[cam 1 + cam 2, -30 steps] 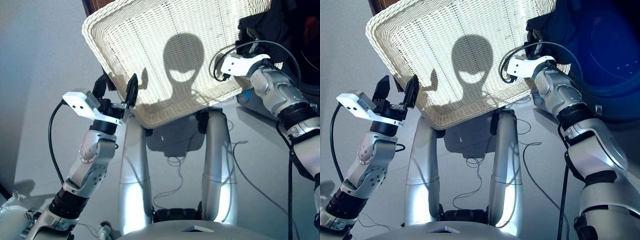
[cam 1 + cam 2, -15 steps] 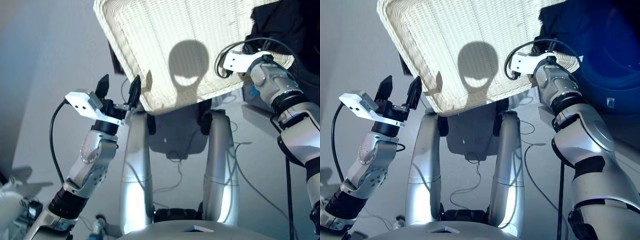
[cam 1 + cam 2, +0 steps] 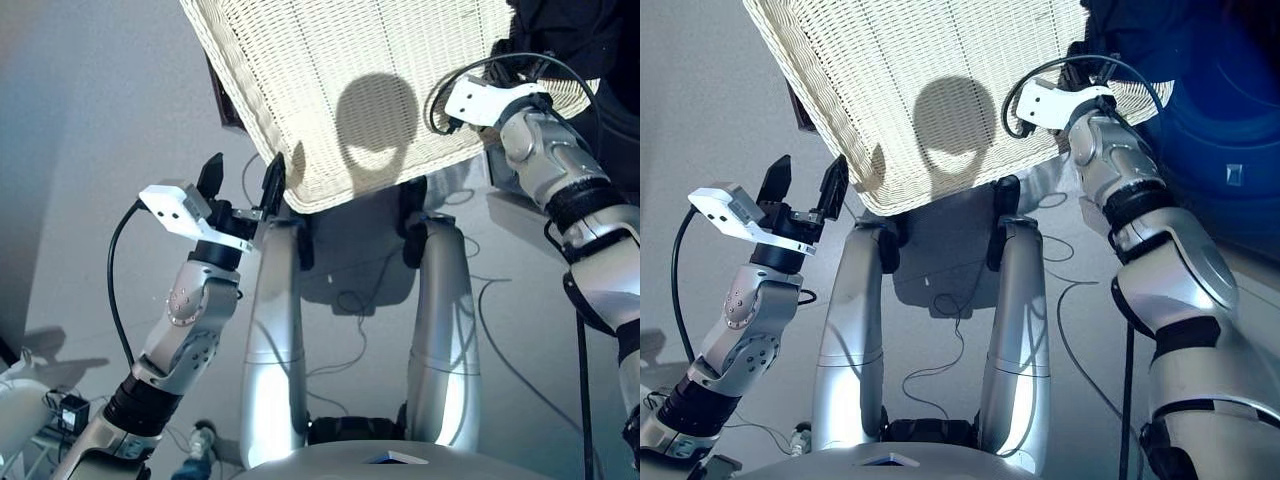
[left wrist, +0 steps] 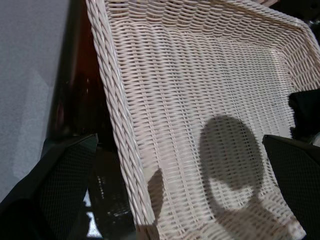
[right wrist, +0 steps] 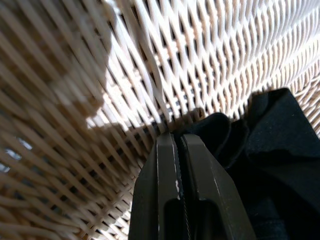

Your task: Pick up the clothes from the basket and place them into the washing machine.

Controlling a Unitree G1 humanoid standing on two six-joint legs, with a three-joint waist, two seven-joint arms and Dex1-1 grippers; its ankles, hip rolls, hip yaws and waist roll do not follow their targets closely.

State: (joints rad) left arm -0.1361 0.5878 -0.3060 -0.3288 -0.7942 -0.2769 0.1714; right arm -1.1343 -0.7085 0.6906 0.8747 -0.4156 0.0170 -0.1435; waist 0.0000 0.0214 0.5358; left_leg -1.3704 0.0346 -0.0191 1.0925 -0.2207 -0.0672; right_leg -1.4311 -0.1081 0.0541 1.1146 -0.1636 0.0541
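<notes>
The right end effector point(image 5: 180, 137) is reaching into the shallow cream-white woven wicker basket point(image 3: 330, 90), its two black fingers pressed together on a fold of a crumpled black fabric garment point(image 5: 260, 150) lying on the weave at the basket's far right side. The left end effector point(image 3: 240, 180) is hanging at the basket's near left corner with its fingers spread wide and holding nothing, one finger point(image 3: 271, 183) just beside the rim (the wrist view is showing the rim running between the two fingers).

The step in hand is, by my judgement, the pick of a garment from the basket: the black piece is already gripped. The next move is calling for the right fingers to keep their hold on the black cloth and lift it, then carry it towards the washing machine, which I cannot make out for certain here; only a dark blue mass point(image 3: 1220, 110) is showing at the right edge of the right eye view. No other garments are identifiable.

Compared with a second ago, the basket is sitting a little higher in the picture; the right end effector is staying at the black garment, and the left one is keeping its wide spread near the corner.
</notes>
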